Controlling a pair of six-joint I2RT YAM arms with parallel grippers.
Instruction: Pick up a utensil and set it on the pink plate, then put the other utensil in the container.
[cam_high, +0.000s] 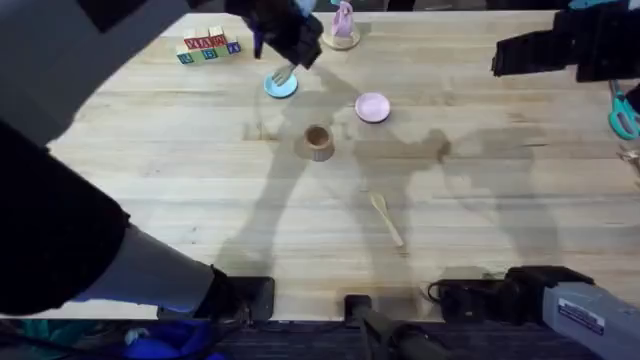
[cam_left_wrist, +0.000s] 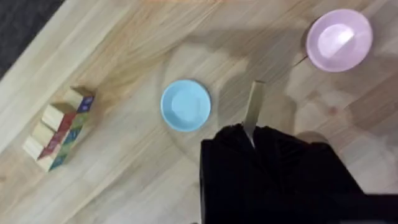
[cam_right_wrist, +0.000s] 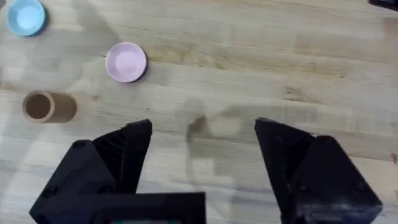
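Right gripper (cam_right_wrist: 202, 162) hung open above bare table (cam_high: 480, 220). Left gripper (cam_high: 287, 62) clamped fork (cam_left_wrist: 253, 113) by mid-handle, aloft beside blue plate (cam_left_wrist: 185, 104), short of pink plate (cam_high: 372, 107). Probably light, stiff, slip-prone wood.

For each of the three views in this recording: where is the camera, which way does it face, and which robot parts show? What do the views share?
Overhead: fixed above the arms' bases, looking down and forward over the table; both arms show, the left claw holding the fork above the blue plate.
Left wrist: looks down past its own black claw, which grips the fork.
Right wrist: held high, looks down between its open claw.
Shared: the pink plate and blue plate show in all three; the container in overhead and right wrist.
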